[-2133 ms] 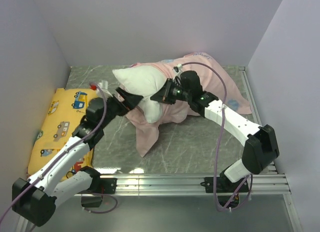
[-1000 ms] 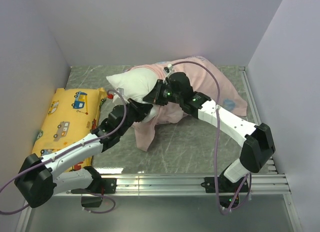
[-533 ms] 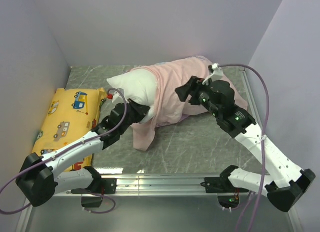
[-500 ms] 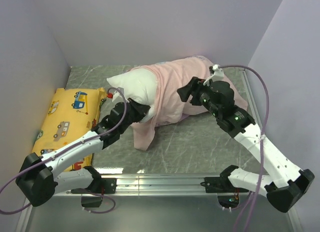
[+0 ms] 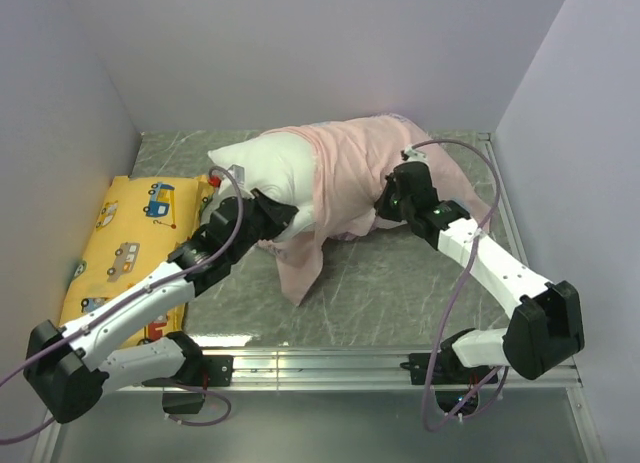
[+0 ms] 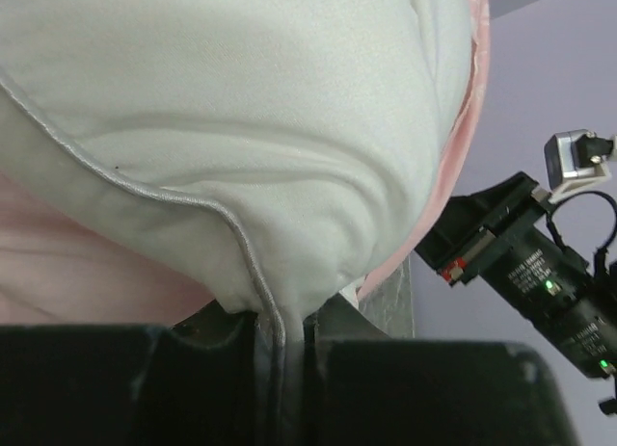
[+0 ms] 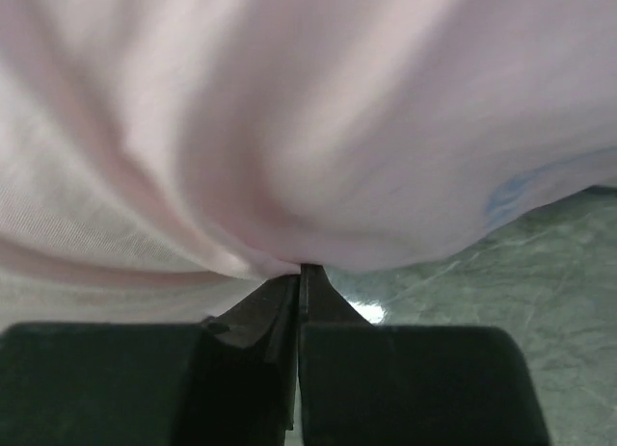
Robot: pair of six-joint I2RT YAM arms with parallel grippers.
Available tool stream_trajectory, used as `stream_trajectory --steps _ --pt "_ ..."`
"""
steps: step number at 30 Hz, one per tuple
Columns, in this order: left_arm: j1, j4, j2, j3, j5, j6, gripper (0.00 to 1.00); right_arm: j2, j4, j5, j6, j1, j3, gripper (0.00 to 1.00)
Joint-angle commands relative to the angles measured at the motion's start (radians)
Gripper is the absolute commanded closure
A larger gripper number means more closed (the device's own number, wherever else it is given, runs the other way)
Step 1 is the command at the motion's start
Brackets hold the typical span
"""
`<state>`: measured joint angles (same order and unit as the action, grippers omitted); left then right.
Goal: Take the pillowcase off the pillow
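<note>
Pillow (image 5: 265,168): white, back centre of the desk (image 5: 400,283), its left end bare and the rest inside the pillowcase.
Pillowcase (image 5: 350,173): pale pink, bunched over the pillow's right part, one flap trailing forward onto the desk.
Left hand (image 6: 280,321): clamped on the pillow's piped corner.
Right hand (image 7: 299,273): fingers together, pinching a pillowcase fold.
Yellow cushion (image 5: 125,243): flat at the desk's left.
</note>
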<state>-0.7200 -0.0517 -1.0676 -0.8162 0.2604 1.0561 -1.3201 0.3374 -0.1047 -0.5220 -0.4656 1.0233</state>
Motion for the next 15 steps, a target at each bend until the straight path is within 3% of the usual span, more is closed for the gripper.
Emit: stream_trajectory --steps 1,5,10,15 --pt "0.033 0.007 0.106 -0.112 0.019 -0.065 0.99 0.024 -0.031 -0.087 0.014 0.088 0.029 1.00" --pt "0.132 -0.066 0.167 -0.156 -0.055 -0.071 1.00 -0.034 0.002 -0.125 -0.001 0.275 0.032 1.00" --pt "0.243 -0.158 0.282 -0.129 -0.121 -0.053 0.99 -0.096 -0.041 -0.031 -0.039 0.490 -0.021 1.00" --pt "0.269 -0.117 0.333 0.040 -0.251 0.008 1.00 -0.058 -0.087 0.075 -0.062 0.527 -0.071 1.00"
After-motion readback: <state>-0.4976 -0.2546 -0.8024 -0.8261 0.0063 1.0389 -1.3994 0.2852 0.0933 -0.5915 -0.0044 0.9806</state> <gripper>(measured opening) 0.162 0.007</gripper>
